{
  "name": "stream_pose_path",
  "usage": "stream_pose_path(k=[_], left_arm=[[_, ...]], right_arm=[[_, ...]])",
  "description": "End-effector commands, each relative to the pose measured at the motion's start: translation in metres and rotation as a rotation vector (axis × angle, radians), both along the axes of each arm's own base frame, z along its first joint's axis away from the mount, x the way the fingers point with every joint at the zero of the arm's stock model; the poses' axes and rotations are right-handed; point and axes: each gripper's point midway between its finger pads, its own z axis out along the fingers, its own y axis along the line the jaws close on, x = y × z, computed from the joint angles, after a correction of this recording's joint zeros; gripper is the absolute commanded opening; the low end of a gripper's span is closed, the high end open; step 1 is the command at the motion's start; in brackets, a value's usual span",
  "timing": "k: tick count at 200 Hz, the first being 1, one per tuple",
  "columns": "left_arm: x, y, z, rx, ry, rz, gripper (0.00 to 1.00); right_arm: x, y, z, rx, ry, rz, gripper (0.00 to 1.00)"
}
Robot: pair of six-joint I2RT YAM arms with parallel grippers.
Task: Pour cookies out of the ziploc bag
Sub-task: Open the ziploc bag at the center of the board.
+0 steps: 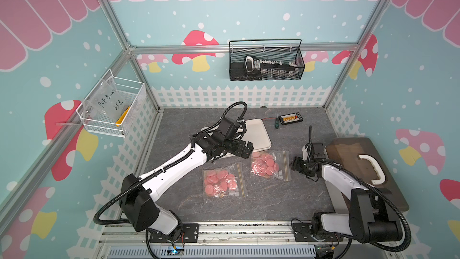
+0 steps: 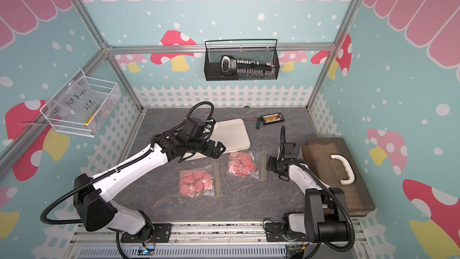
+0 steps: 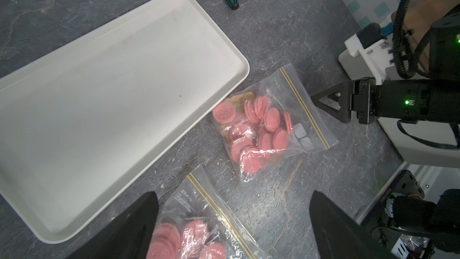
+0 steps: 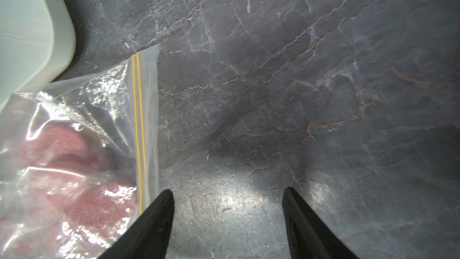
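Cookies [image 3: 271, 120] crisp from left wrist, blurred from right wrist.

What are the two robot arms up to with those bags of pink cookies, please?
One ziploc bag of pink cookies lies flat beside the empty white tray, a second bag nearer the front of the grey table. The right hand, open, is just beside the first bag's zip edge. The left hand, wide open, hovers by the tray's near edge. Neither holds anything, and no cookies are out yet.

The right wrist view shows the cookies [image 4: 82, 205] blurred.
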Motion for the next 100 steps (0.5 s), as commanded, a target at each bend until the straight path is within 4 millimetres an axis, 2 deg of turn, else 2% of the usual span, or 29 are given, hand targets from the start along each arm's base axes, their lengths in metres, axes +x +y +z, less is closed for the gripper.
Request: stream_pose_path(k=[1,100], left_arm=[[-0.0022,-0.0029,0.0028,-0.015,0.005,0.002,0.99],[-0.0041,-0.0018,0.0019,-0.009,0.002,0.004,0.99]], right_arm=[[0.0034,0.0069,0.0013,0.032,-0.016,0.031,0.69],[-0.0001,0.0127,0.0076,0.067,-0.043,0.043,0.68]])
